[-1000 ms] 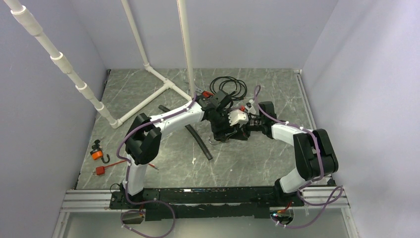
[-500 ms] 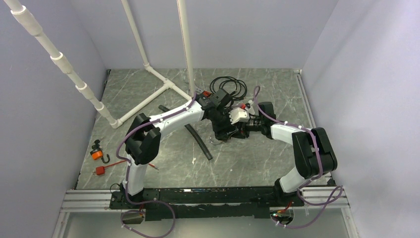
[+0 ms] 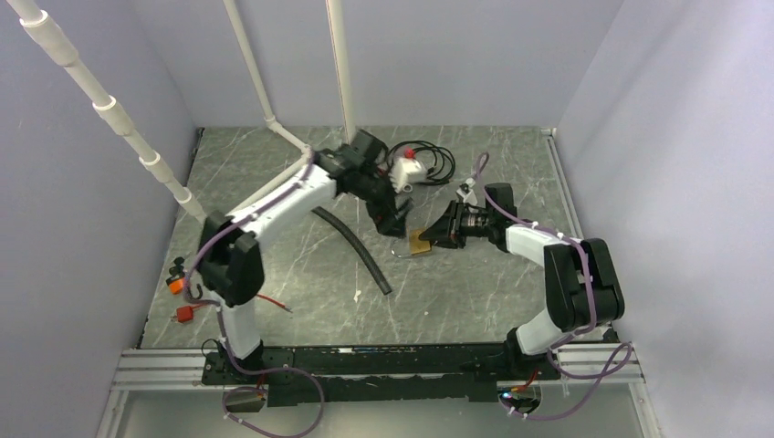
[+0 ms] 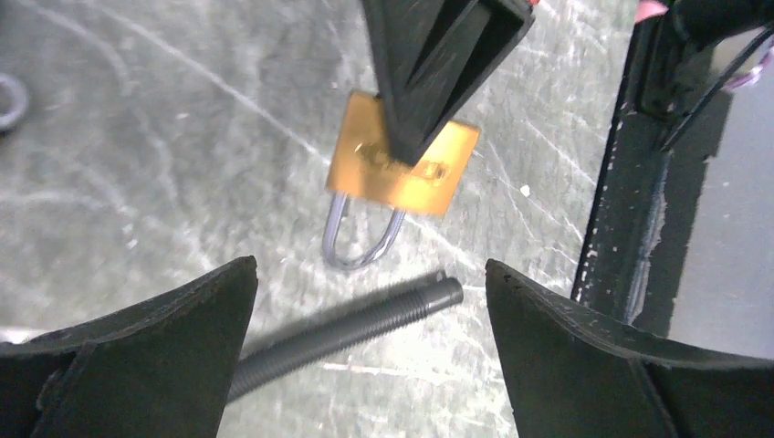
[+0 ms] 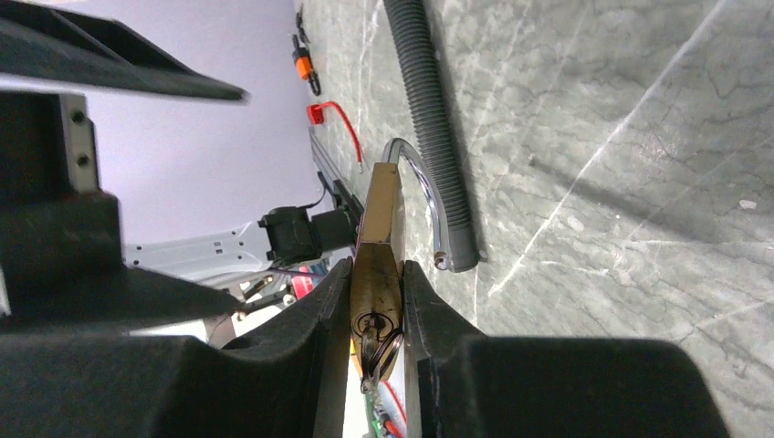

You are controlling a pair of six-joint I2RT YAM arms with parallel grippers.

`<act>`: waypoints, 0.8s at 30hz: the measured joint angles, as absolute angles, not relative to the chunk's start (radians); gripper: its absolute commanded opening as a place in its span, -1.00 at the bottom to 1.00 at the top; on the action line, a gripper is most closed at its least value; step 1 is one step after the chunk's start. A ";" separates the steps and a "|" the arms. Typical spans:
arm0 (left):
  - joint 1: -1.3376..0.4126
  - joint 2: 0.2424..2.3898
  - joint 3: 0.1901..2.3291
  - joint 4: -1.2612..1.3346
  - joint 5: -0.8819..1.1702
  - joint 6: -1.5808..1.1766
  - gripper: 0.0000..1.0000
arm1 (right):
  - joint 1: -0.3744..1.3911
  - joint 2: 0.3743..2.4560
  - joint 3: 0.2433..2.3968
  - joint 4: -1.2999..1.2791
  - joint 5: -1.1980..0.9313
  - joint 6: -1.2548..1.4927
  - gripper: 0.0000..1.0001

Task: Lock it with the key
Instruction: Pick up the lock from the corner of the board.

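Observation:
A brass padlock [image 3: 419, 243] with a steel shackle [image 4: 363, 242] sits just above the table, clamped edge-on between my right gripper's [image 3: 436, 235] fingers [image 5: 310, 319]. In the right wrist view the padlock [image 5: 379, 265] has a key with a ring [image 5: 376, 336] in its keyhole, and one shackle end [image 5: 441, 263] looks free. My left gripper [image 3: 394, 222] is open and empty, up and back from the padlock [image 4: 402, 164], its fingers [image 4: 164, 338] wide apart.
A black corrugated hose [image 3: 351, 251] lies left of the padlock, its end [image 4: 429, 297] just below the shackle. A white pipe frame [image 3: 274, 182] stands at the back left, a black cable coil [image 3: 429, 160] at the back. Orange and red clips [image 3: 180, 285] lie far left.
My left arm has let go at the padlock and pulled up, its jaws now open. The right gripper has closed on the padlock, now in plain view.

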State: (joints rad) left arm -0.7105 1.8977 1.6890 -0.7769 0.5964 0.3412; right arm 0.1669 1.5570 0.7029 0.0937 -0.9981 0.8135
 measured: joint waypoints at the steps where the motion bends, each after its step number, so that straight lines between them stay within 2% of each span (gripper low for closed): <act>1: -0.684 1.868 1.679 -0.776 0.616 0.335 0.99 | 0.162 1.547 0.705 0.093 -1.001 0.811 -1.00; 6: -0.545 1.726 1.654 -0.785 0.730 0.319 0.99 | 0.151 1.435 0.744 0.094 -1.023 0.800 -1.00; 15: -0.548 1.546 1.479 -0.743 0.883 0.337 0.99 | 0.152 1.221 0.818 0.213 -1.116 0.797 -1.00; 20: -0.556 1.542 1.503 -0.762 0.932 0.366 0.82 | 0.172 1.154 0.819 0.233 -1.144 0.794 -1.00; 23: -0.565 1.559 1.531 -0.786 0.957 0.384 0.62 | 0.200 1.130 0.826 0.216 -1.156 0.764 -1.00; 24: -0.570 1.564 1.536 -0.794 0.963 0.392 0.50 | 0.207 1.125 0.831 0.205 -1.158 0.752 -1.00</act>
